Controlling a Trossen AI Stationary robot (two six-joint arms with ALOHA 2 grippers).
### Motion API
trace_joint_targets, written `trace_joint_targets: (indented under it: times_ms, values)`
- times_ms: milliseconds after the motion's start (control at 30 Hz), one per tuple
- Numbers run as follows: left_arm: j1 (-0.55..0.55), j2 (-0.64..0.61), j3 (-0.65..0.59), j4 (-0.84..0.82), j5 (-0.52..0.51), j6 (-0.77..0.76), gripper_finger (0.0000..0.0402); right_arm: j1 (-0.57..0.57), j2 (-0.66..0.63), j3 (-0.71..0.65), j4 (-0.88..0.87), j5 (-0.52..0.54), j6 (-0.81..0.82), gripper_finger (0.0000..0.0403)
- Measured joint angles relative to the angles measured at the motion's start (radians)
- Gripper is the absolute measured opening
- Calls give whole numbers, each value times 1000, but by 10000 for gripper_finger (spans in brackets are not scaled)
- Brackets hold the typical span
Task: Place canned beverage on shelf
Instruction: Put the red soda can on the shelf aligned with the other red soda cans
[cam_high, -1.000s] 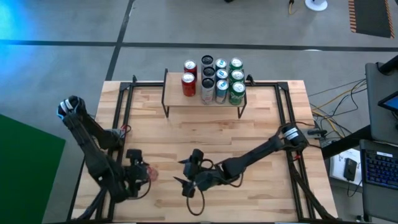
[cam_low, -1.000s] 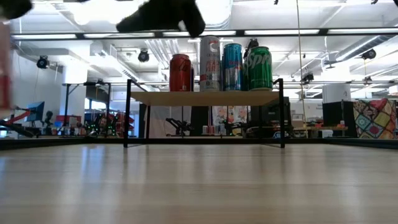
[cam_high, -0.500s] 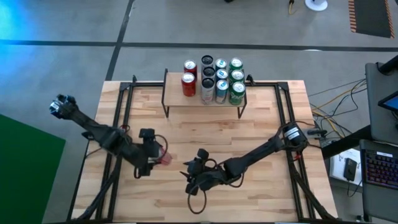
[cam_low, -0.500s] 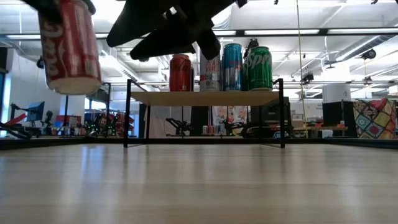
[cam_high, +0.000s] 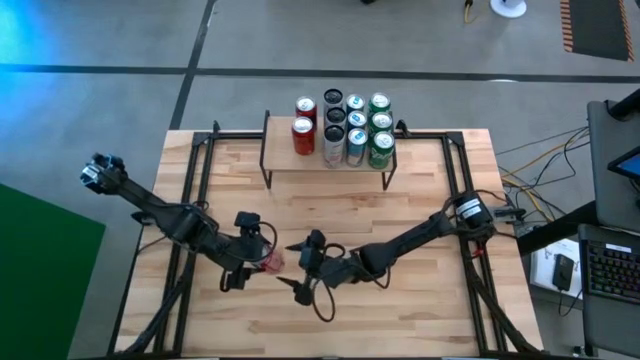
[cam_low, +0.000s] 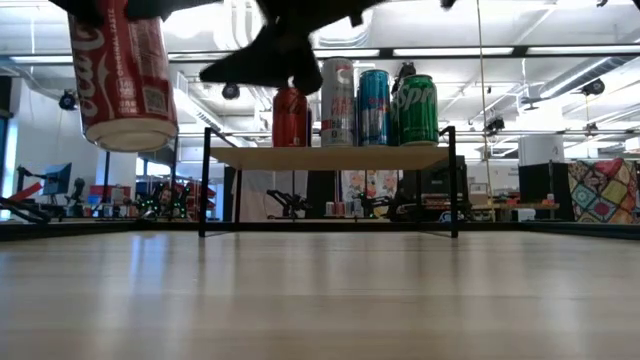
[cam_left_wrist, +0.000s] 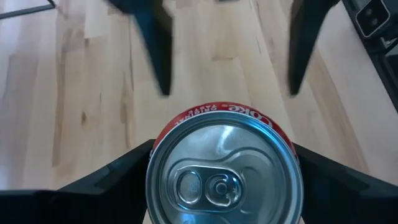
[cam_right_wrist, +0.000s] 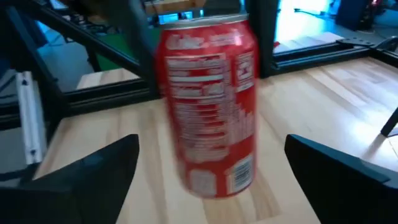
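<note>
A red cola can (cam_low: 125, 70) hangs in my left gripper (cam_high: 260, 258), well above the table's middle left; its silver top fills the left wrist view (cam_left_wrist: 224, 171). My right gripper (cam_high: 293, 268) is open just to the can's right, its fingers level and pointing at the can (cam_right_wrist: 208, 102) without touching it. The shelf (cam_low: 330, 157), a light-wood board on black legs at the table's far middle, carries several cans (cam_high: 345, 125) standing on their bases. My left gripper pinches the can's side wall (cam_left_wrist: 155, 155) between its two fingers, one on each side, just below the top rim. The fingers come from above, pointing down. The can hangs lifted clear of the table, almost upright with a slight tilt.
Black frame rails (cam_high: 200, 170) run along the table's left and right sides. Bare wood lies between the grippers and the shelf (cam_high: 330, 165). The red cans on the shelf (cam_high: 303, 135) stand at its left end, with board showing beside them.
My left gripper has carried the red can up from the near left and toward the table's middle, the can staying roughly upright. My right gripper has hardly moved.
</note>
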Motion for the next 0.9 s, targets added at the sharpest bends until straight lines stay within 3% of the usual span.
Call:
trace_joint_targets:
  times_ms: [367, 633, 767, 900]
  values:
    - [21, 6, 0, 86, 10, 30, 298, -22, 32, 0, 99, -5, -60, 381]
    - [57, 5, 1, 126, 41, 34, 299, -34, 32, 0, 90, -12, -59, 314]
    - [61, 4, 1, 133, 48, 30, 318, -34, 32, 0, 90, -12, -58, 272]
    - [61, -24, 4, 170, 25, 16, 355, -34, 36, -4, 79, 58, -63, 272]
